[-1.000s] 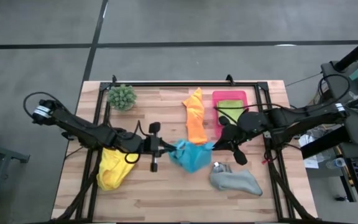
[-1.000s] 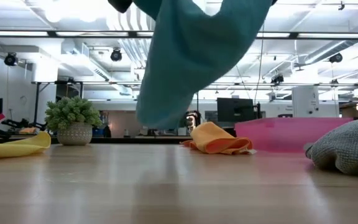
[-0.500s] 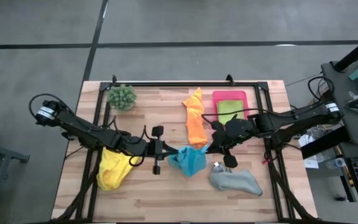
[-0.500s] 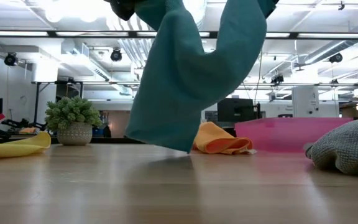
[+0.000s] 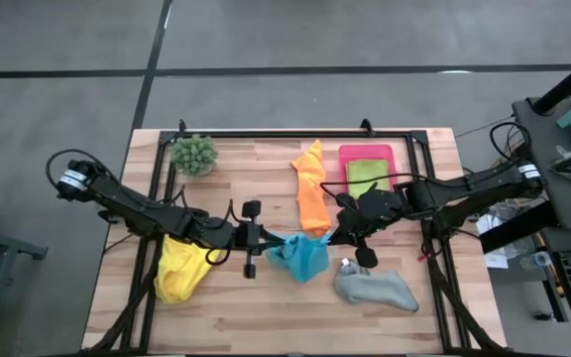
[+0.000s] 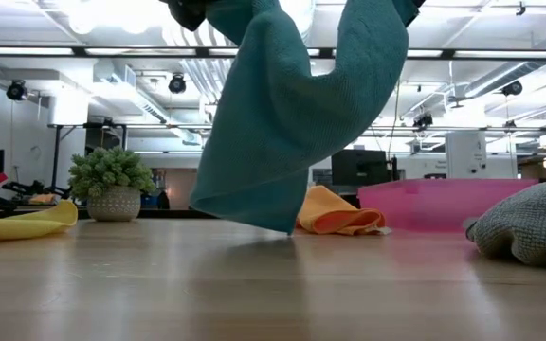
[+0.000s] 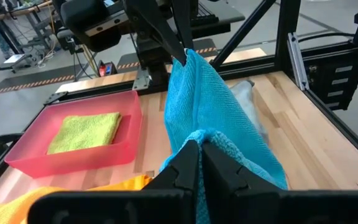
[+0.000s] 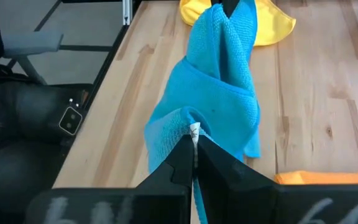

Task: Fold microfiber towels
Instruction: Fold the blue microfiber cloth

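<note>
Together, both pincers (image 5: 268, 241) (image 5: 334, 233) (fingers pinched tight) hold blue towel (image 5: 300, 256).

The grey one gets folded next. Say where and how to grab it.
Probably the outer corner of the crumpled grey microfiber towel, coming straight down from above: it lies in a low heap on the wooden table, and that tapered end sticks out free, clear of the other cloths.

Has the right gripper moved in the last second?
Yes. The right gripper, shut on the blue towel, moved toward the left gripper, away from the pink tray.
</note>
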